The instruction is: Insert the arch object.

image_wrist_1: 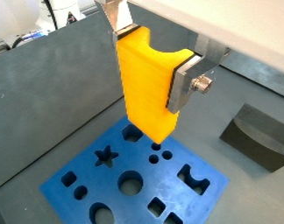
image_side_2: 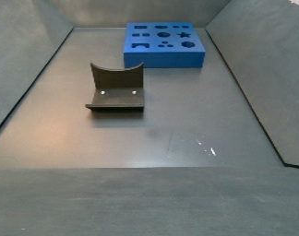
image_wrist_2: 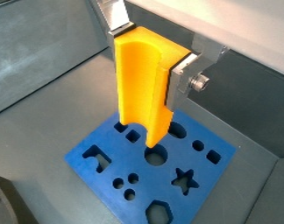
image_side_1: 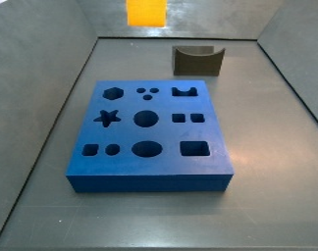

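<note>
Two wrist views carry nearly everything about the grasp. In both, the gripper (image_wrist_1: 151,66) pinches the arch object (image_wrist_1: 147,83), its silver fingers (image_wrist_1: 183,83) pressed flat against opposite sides of the bright orange-yellow block. The block hangs upright and lengthwise downward, above the blue board (image_wrist_1: 74,166). Its lower end shows in front of the board's small holes in both wrist views, but from these angles I cannot tell whether it touches the board or is clear of it.

A side view settles part of that: the arch object (image_side_1: 146,11) appears only as an orange patch at the very top edge of the picture, well above the blue board (image_side_1: 148,176), whose holes all look unfilled, the star hole (image_side_1: 107,120) among them. The gripper itself is out of that picture.

In a side view from the far end, neither gripper nor orange block shows; the blue board (image_side_2: 164,57) lies at the back, and the dark grey block with a curved notch (image_side_2: 116,88) sits on the floor nearer the camera, apart from the board.
</note>
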Available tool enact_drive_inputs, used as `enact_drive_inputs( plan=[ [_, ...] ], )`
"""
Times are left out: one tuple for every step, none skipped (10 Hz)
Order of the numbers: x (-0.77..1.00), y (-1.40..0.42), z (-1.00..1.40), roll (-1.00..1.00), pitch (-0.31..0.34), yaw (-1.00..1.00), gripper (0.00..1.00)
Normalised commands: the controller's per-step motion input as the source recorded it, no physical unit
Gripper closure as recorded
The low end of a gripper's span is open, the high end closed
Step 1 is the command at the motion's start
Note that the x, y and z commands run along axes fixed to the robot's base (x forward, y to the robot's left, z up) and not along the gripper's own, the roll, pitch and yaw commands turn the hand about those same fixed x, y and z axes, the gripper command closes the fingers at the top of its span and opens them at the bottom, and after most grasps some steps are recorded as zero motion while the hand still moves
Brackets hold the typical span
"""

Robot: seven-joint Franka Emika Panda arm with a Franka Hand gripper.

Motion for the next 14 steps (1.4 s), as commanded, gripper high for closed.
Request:
enact_drive_inputs(
  plan=[
    [0.60, 0.39, -0.61, -0.22, -0.104, 0.00, 1.00],
    [0.72, 0.37, -0.57, -0.22, -0.139, 0.00, 1.00],
    [0.72, 0.35, -0.55, -0.21, -0.149, 0.00, 1.00],
    [0.58, 0.21, -0.63, -0.13, -0.186, 0.00, 1.00],
    [0.41, 0.15, -0.68, -0.07, -0.211, 0.00, 1.00],
    [0.16, 0.02, -0.65, 0.00, -0.246, 0.00, 1.00],
    [0.05, 0.00, -0.63, 0.00, -0.266, 0.00, 1.00],
    [0.00, 0.03, -0.59, 0.00, -0.286, 0.00, 1.00],
    [-0.06, 0.13, -0.47, 0.00, -0.233, 0.09, 1.00],
    [0.00, 0.16, -0.30, 0.05, -0.089, 0.13, 1.00],
    [0.00, 0.14, -0.21, 0.10, 0.000, 0.07, 1.00],
    [0.00, 0.15, -0.25, 0.06, 0.019, 0.00, 1.00],
    [0.03, 0.05, -0.29, 0.00, 0.036, 0.03, 1.00],
    [0.10, 0.06, -0.33, 0.00, 0.066, 0.09, 1.00]
  ],
)
